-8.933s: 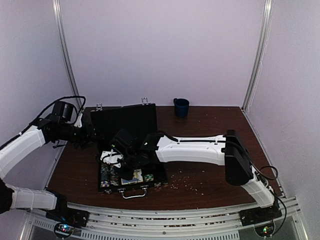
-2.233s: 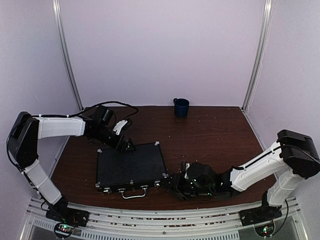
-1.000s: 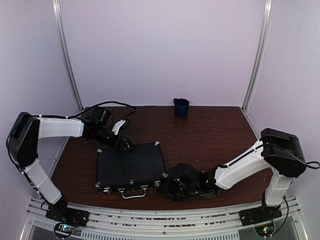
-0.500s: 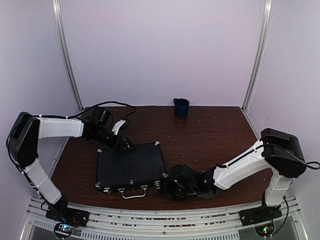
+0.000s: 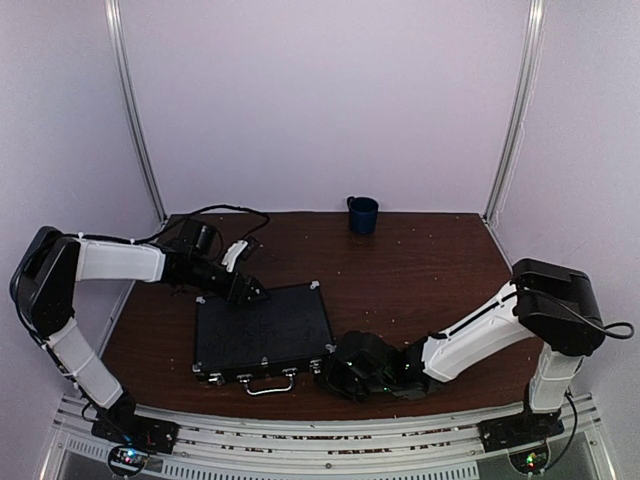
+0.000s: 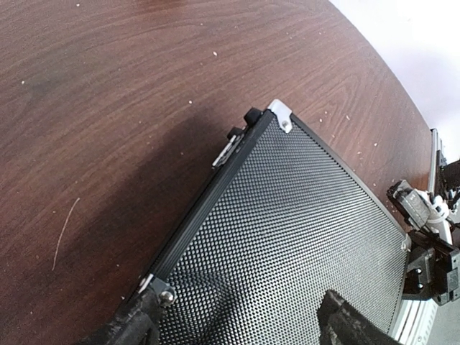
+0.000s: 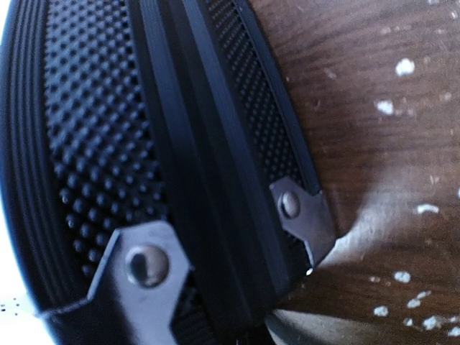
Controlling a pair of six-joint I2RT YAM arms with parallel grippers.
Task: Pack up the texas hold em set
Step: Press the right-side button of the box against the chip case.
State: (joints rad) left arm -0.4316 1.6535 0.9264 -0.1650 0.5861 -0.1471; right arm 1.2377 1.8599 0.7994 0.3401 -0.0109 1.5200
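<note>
While hovering left end effector (image 6: 241, 325) spread wide, far corner of closed case (image 5: 262, 335) directly below, likely steadies lid. Sets right end effector (image 5: 333, 373), clamped shut, empty-looking, against near-right corner just ahead, probably squaring case on tabletop (image 5: 430, 270) for latching.

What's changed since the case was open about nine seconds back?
The case lid came down; it now lies shut, flat. The right gripper left the inside, dropped to the case's near right corner and stayed closed. The left gripper followed the lid down, open over its far left corner. The mug stayed put.
</note>
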